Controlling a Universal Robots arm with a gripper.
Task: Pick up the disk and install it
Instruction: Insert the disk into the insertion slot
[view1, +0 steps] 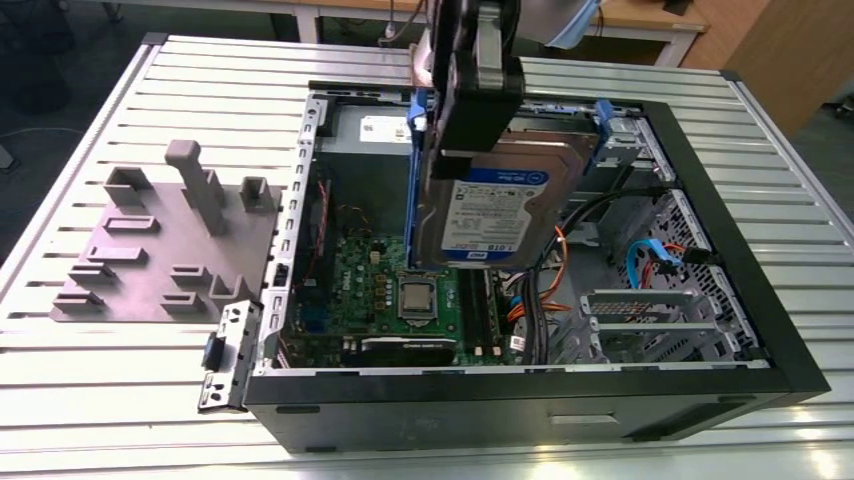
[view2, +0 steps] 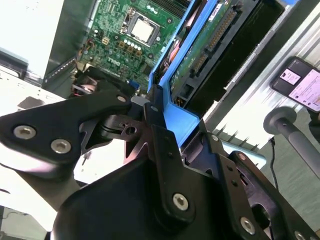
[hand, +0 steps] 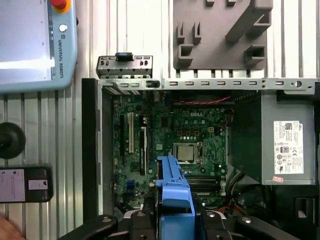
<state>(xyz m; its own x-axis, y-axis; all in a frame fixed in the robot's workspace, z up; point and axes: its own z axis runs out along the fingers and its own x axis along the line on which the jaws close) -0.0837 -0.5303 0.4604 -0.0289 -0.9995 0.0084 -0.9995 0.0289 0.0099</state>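
While hanging over open computer case (view1: 747, 330), claw (view1: 478, 100) closed, gripping disk (view1: 494, 215) on edge.

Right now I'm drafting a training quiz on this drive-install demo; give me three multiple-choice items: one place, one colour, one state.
1. Where is the flat silver hard disk?
A on the slatted table
B held above the open black computer case
C on the grey fixture plate

2. Colour of the plastic rails on the disk?
A red
B blue
C green

3. The gripper jaws are:
A open
B shut on the disk
C shut on nothing

Answers:
1 B, it hangs over the green motherboard.
2 B, blue in both wrist views.
3 B, the disk hangs from them.
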